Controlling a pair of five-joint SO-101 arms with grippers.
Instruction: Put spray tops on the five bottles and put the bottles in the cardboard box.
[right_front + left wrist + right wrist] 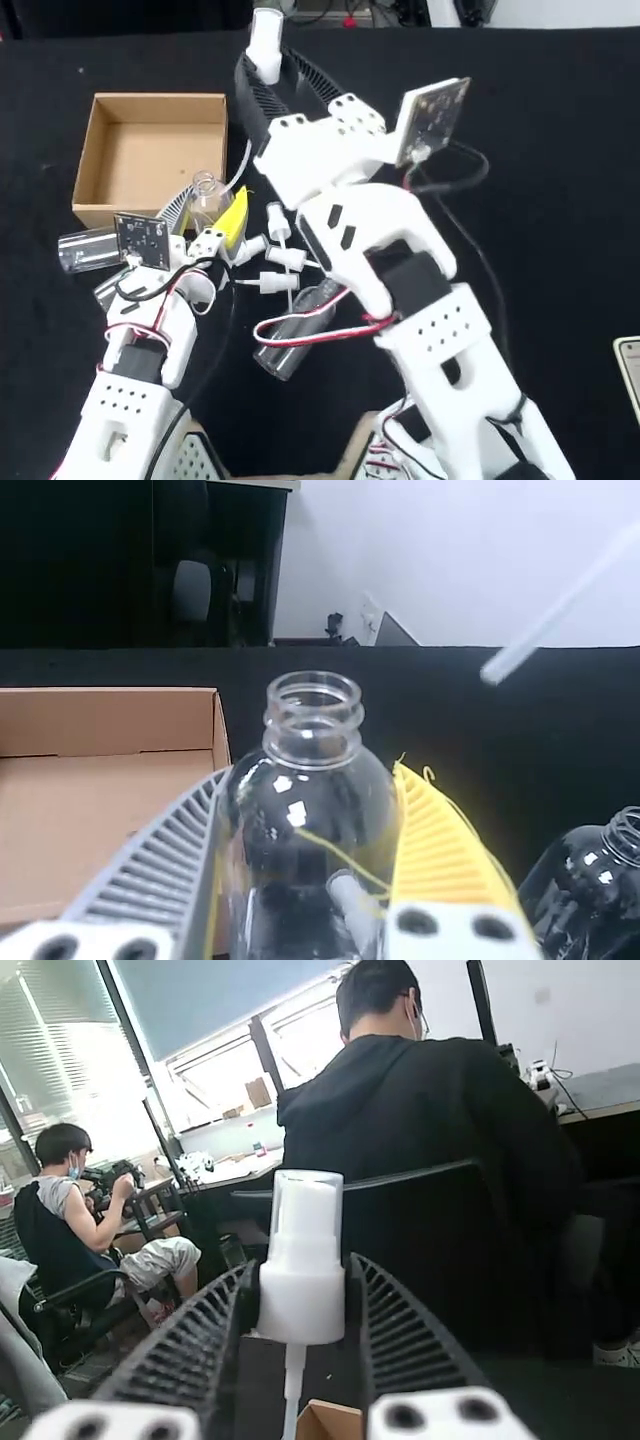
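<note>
The left tool (212,208) is closed around an uncapped clear bottle (312,770). It holds the bottle upright between its grey and yellow jaws, just off the near right corner of the cardboard box (110,150). The right tool (268,62) is raised over the far side of the desk (560,120), its jaws clamped on a white spray top (300,1260) whose dip tube hangs down. Several loose spray tops (285,258) lie just right of the held bottle. A second bottle (85,250) lies on its side left of the left tool, and a third bottle (295,335) lies under the right arm.
</note>
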